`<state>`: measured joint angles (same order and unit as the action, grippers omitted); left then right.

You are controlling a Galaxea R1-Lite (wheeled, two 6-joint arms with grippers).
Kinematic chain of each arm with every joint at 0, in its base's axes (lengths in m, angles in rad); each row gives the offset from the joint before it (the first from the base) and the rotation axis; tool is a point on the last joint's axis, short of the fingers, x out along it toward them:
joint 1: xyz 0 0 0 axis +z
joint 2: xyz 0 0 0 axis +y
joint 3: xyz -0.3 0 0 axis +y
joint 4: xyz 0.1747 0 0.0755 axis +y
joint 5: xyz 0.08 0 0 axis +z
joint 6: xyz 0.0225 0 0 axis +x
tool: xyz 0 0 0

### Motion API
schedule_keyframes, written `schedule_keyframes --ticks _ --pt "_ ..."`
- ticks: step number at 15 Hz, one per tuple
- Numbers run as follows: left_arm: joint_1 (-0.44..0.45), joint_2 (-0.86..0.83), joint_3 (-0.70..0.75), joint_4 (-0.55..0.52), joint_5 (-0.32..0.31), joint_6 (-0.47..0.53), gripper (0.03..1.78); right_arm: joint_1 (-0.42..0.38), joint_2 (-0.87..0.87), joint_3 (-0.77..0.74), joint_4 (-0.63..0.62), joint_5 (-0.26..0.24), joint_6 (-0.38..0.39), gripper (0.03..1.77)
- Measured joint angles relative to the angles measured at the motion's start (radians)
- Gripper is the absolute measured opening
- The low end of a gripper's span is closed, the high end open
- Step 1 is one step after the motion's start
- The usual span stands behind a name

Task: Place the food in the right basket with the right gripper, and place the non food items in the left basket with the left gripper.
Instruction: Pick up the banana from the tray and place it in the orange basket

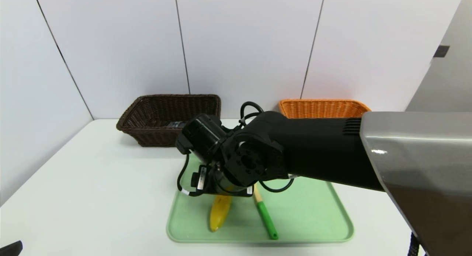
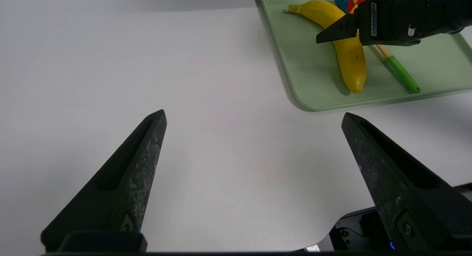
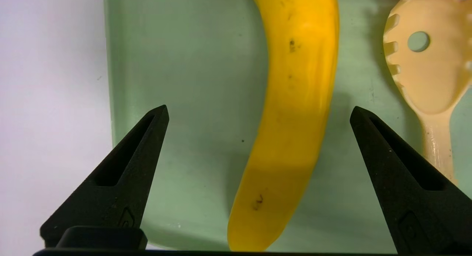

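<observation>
Banana (image 1: 220, 213) half under right end effector (image 3: 258, 116)

I can read no words, brands or numbers anywhere. The only marking is a white barcode sticker (image 2: 373, 19) on the side of my right pincer (image 2: 332, 33), and its bars and print are too small to make out.
</observation>
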<state>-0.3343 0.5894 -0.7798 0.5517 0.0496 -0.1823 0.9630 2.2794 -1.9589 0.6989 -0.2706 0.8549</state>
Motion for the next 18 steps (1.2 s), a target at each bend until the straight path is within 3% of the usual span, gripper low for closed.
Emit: schedule_keyframes --ticks 10,18 --pt "0.000 -0.015 0.000 0.000 0.002 0.000 1.69 0.000 0.018 0.001 0.013 -0.007 -0.009 1.70" --pt "0.000 -0.027 0.001 0.006 0.003 0.000 1.69 0.014 0.030 0.000 0.015 -0.091 -0.079 1.70"
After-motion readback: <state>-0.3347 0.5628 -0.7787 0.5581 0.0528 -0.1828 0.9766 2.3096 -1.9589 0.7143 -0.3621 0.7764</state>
